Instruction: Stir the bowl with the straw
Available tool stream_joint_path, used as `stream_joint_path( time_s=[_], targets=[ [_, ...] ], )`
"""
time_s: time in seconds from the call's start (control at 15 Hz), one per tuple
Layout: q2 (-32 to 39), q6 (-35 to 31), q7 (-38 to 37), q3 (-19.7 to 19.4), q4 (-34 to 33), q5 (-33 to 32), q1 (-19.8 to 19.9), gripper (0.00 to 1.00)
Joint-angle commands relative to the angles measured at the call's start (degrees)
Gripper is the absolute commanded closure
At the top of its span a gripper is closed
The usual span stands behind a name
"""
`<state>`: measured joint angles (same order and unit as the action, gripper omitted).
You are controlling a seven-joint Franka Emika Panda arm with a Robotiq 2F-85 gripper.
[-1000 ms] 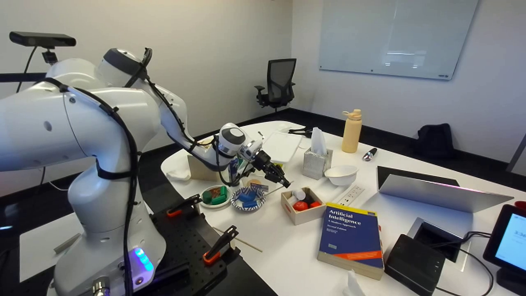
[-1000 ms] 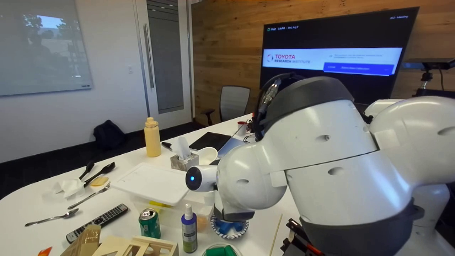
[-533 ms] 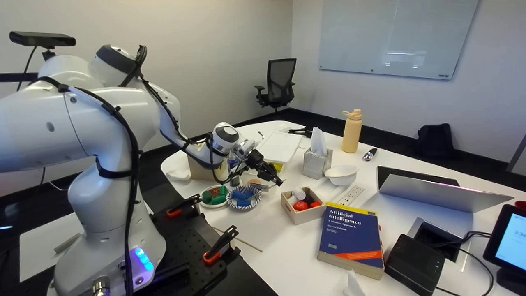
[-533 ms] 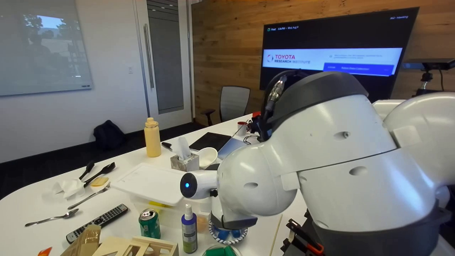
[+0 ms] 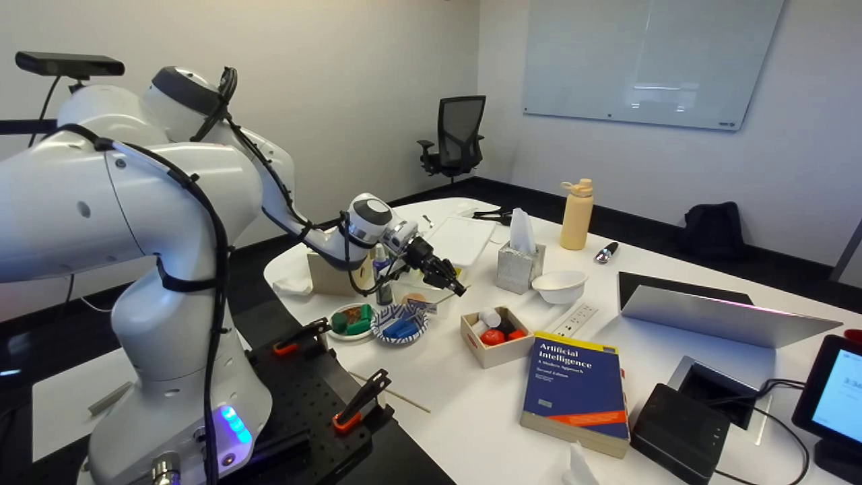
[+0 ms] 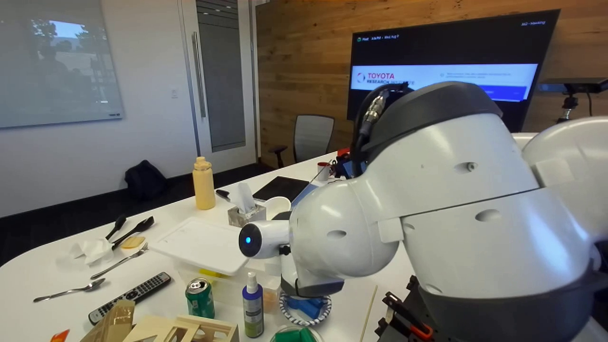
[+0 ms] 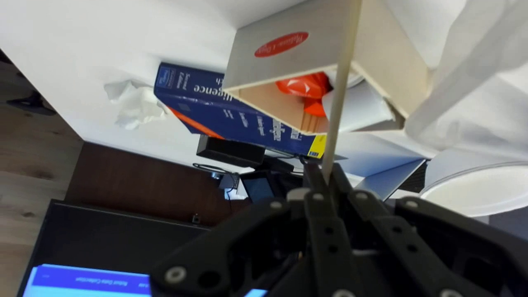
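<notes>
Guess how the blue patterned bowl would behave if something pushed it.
The bowl would probably slide rather than tip, being low and shallow. The blue pieces inside might shift, since they leave some room. It looks small, so perhaps light, though its material isn't clear.

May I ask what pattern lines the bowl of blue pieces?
Blue-white zigzags line the bowl, clearest in an exterior view.

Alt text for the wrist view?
The tool grips a thin, pale straw that runs up the picture, in front of a beige box holding red and white items. A blue book lies behind it; a white bowl is at picture right.
</notes>
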<state>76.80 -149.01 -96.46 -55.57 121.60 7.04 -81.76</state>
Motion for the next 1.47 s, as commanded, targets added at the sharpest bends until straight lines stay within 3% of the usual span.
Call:
stream_joint_path(
  time_s=[0.0,0.33,1.4],
  targets=[
    [-1.51,3.04,-0.66,-3.04,1.42,-4.26,0.29,0.98],
    [-0.92,4.04,-1.51,-3.96,0.77,-6.81,1.26,0.98],
    [-5.27,-0.7,-0.29,2.29,-0.46,-5.51,3.3,0.98]
  ],
)
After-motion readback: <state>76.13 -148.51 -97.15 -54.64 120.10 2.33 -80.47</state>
